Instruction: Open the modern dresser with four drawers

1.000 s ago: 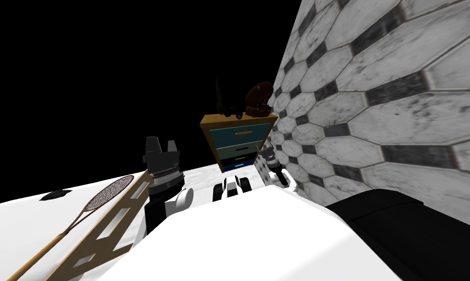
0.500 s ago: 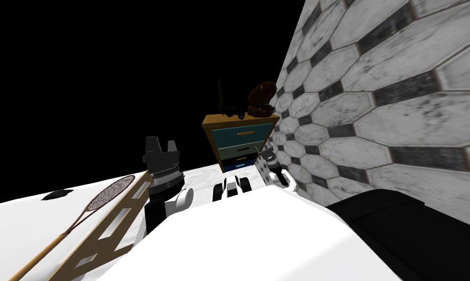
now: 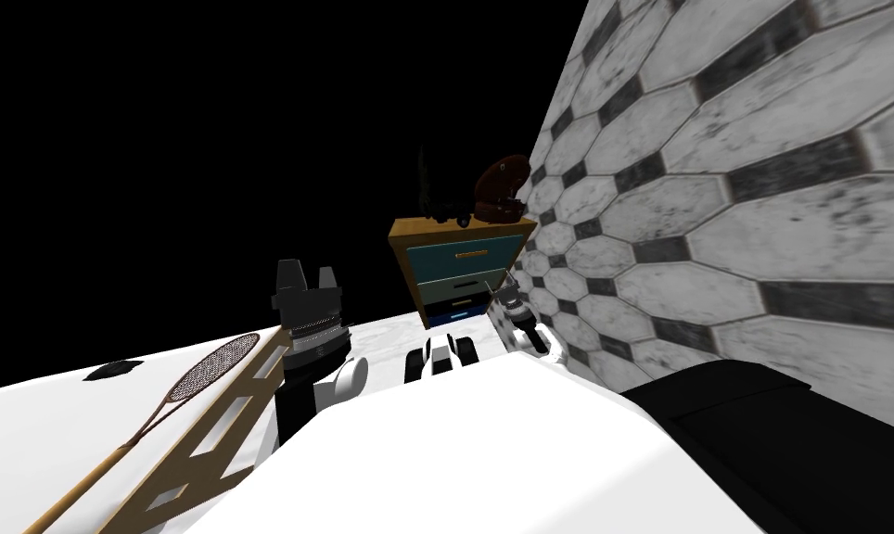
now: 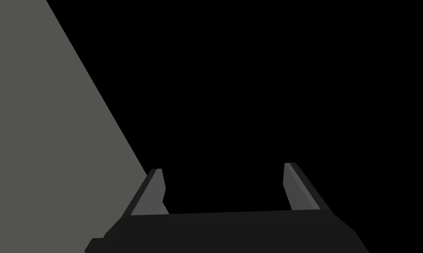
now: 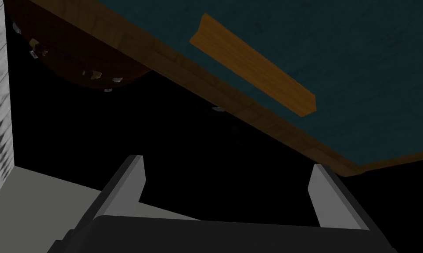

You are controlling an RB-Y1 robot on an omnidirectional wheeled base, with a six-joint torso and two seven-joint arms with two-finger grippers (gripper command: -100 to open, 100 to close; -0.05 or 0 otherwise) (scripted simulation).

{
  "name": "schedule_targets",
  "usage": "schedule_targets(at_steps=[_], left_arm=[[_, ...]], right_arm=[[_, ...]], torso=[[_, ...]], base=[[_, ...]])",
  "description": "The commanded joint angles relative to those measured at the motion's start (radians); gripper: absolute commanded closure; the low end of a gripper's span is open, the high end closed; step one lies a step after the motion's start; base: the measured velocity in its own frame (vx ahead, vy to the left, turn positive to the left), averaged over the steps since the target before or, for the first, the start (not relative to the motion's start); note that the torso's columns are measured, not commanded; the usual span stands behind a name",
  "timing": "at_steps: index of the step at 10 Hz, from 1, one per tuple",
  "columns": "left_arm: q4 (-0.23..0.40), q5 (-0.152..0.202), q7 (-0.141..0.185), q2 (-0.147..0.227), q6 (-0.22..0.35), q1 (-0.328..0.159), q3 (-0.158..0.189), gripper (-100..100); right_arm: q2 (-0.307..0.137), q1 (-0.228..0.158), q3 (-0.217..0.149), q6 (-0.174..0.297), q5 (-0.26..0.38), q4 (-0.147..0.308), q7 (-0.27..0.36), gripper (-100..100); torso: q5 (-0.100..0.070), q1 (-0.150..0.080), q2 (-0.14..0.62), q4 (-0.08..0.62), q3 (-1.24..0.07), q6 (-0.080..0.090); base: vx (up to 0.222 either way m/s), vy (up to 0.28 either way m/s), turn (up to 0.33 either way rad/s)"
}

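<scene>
Poised with right tool (image 5: 227,163) spread apart near the dresser's (image 3: 459,269) wooden handle (image 5: 254,90), not touching. Left tool (image 4: 224,168) spread too.

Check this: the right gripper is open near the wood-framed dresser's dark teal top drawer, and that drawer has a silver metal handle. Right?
Not quite. The right wrist view shows the handle on the dark teal top drawer is a brown wooden bar, not silver metal. The right gripper is indeed open near the wood-framed dresser.
</scene>
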Motion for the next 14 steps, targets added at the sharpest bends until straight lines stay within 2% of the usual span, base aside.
schedule_targets(at_steps=[1,3,4,6,7,9,10,11,12,14], left_arm=[[0.000,0.000,0.000,0.000,0.000,0.000,0.000,0],[0.000,0.000,0.000,0.000,0.000,0.000,0.000,0],[0.000,0.000,0.000,0.000,0.000,0.000,0.000,0],[0.000,0.000,0.000,0.000,0.000,0.000,0.000,0],[0.000,0.000,0.000,0.000,0.000,0.000,0.000,0],[0.000,0.000,0.000,0.000,0.000,0.000,0.000,0],[0.000,0.000,0.000,0.000,0.000,0.000,0.000,0],[0.000,0.000,0.000,0.000,0.000,0.000,0.000,0],[0.000,0.000,0.000,0.000,0.000,0.000,0.000,0],[0.000,0.000,0.000,0.000,0.000,0.000,0.000,0]], right_arm=[[0.001,-0.010,-0.014,-0.017,0.025,0.051,0.075,-100],[0.001,-0.010,-0.014,-0.017,0.025,0.051,0.118,-100],[0.000,-0.020,-0.027,-0.028,0.046,0.095,0.153,-100],[0.000,-0.020,-0.027,-0.028,0.046,0.095,0.191,-100],[0.000,-0.029,-0.040,-0.038,0.066,0.139,0.228,-100],[0.000,-0.029,-0.040,-0.038,0.066,0.139,0.261,-100],[0.001,-0.040,-0.054,-0.046,0.086,0.182,0.301,-100],[0.001,-0.040,-0.054,-0.046,0.086,0.182,0.324,-100],[0.002,-0.050,-0.068,-0.053,0.105,0.225,0.353,-100],[0.002,-0.050,-0.068,-0.053,0.105,0.225,0.393,-100]], torso=[[0.000,-0.002,0.001,0.000,0.001,0.000],[0.000,0.000,0.000,0.000,0.000,0.000],[0.000,-0.002,0.001,0.000,0.000,0.000],[0.000,0.000,0.000,0.000,0.000,0.000],[0.000,-0.001,0.001,0.000,0.000,0.000],[0.000,-0.001,0.000,0.000,0.000,0.000],[0.000,-0.001,0.001,0.000,0.001,0.000],[0.000,0.000,0.000,0.000,0.000,0.000],[0.000,0.000,0.000,0.000,0.000,0.000],[0.000,-0.001,0.000,0.000,0.000,0.000]], base=[[0.024,0.039,0.004],[0.022,0.030,0.000],[0.029,0.038,0.002],[0.021,0.028,-0.002],[0.035,0.029,-0.003],[0.026,0.026,-0.002],[0.026,0.044,-0.005],[0.029,0.046,-0.008],[0.042,0.062,-0.012],[0.032,0.034,-0.002]])
